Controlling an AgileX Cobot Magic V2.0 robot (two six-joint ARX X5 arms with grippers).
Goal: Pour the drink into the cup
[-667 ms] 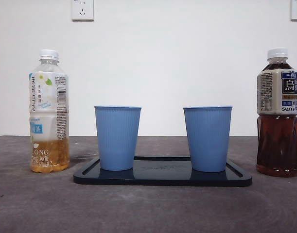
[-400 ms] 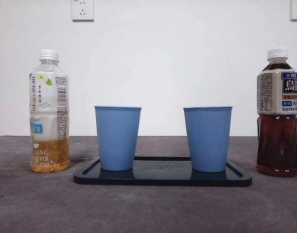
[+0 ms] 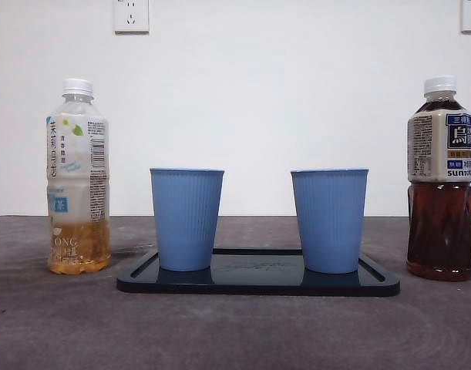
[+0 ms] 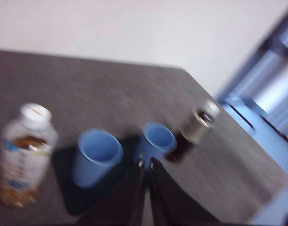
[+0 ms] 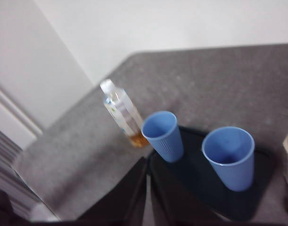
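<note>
1. Nearest to you in the front view is bare grey table (image 3: 235, 331), and that's all there is in the foreground.
2. Next back is the dark tray (image 3: 258, 284), lying flat about mid-table, with both cups standing on it.
3. The left blue cup (image 3: 186, 220) sits upright on the tray's left end, and the right blue cup (image 3: 329, 220) sits upright on its right end. There's a clear gap between them. From the wrist views both look empty inside.
4. Off the tray to the left, standing on the table by itself, you've got the pale tea bottle (image 3: 78, 177). It has a white cap on, a mostly white label and only a low band of amber liquid at the bottom.
5. Off the tray to the right is the dark tea bottle (image 3: 441, 179), upright and capped, with brown drink filling it up to the neck. It's near the tray's right end but not touching it.
6. Behind everything is the white wall with a socket (image 3: 131, 15) up top left.
7. The left gripper (image 4: 145, 163) is up above the table looking down at the cups, jaws pressed nearly together with just a sliver between the tips and nothing held. That view is blurry, fyi.
8. The right gripper (image 5: 147, 161) is the same deal: it's hanging high over the scene, jaws closed up to a thin slit and empty. Neither arm shows in the front view.
</note>
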